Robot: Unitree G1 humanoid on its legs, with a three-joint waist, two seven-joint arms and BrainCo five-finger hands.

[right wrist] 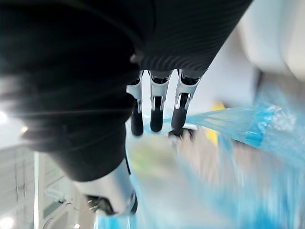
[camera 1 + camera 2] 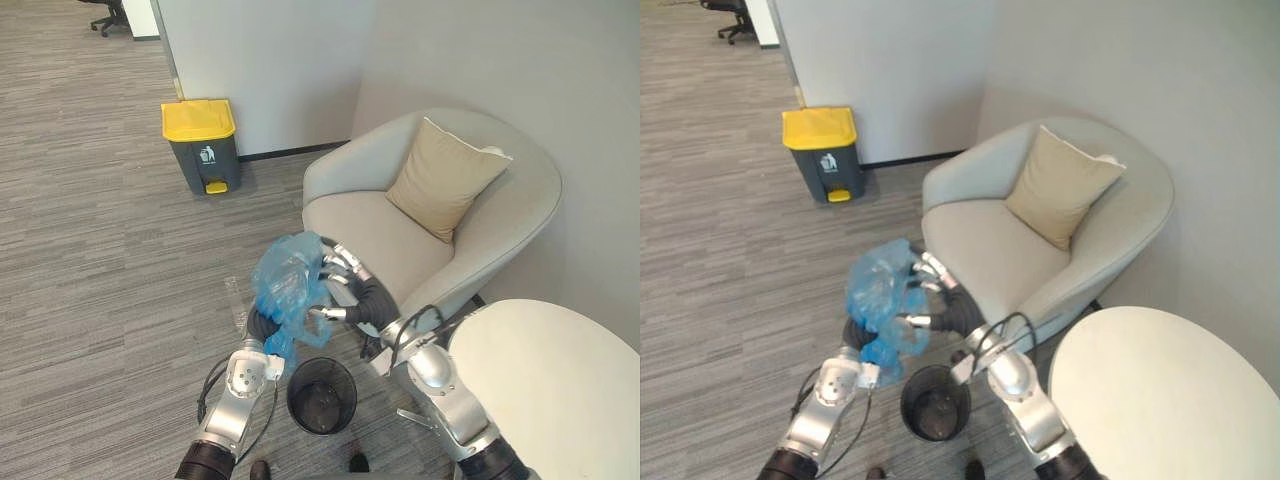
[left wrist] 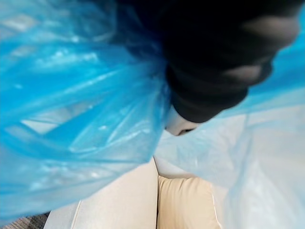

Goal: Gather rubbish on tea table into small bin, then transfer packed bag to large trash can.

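The blue bag [image 2: 290, 283] is up in the air, right over the small black bin [image 2: 351, 398] on the floor. Both hands are at the bag.

The right hand [image 2: 348, 288] is on the side of the bag next to the chair [image 2: 372, 235]. Its fingers [image 2: 340, 260] touch the bag near the top and its thumb [image 2: 324, 314] touches it lower down, but they are spread wide apart, not pinching the bag. In the right wrist view the dark fingertips [image 1: 156, 125] sit on a tight blue edge of the bag.

The left hand [image 2: 262, 325] is under the bag, at its low end. It is holding the bag. In the left wrist view the blue bag [image 3: 81, 119] is wrapped close around the hand.

The big can [image 2: 203, 150] with the yellow lid stands by the wall, well apart from the bag. The chair has a tan pillow [image 2: 445, 175] on it. A white round table [image 2: 550, 385] is just beside the chair.
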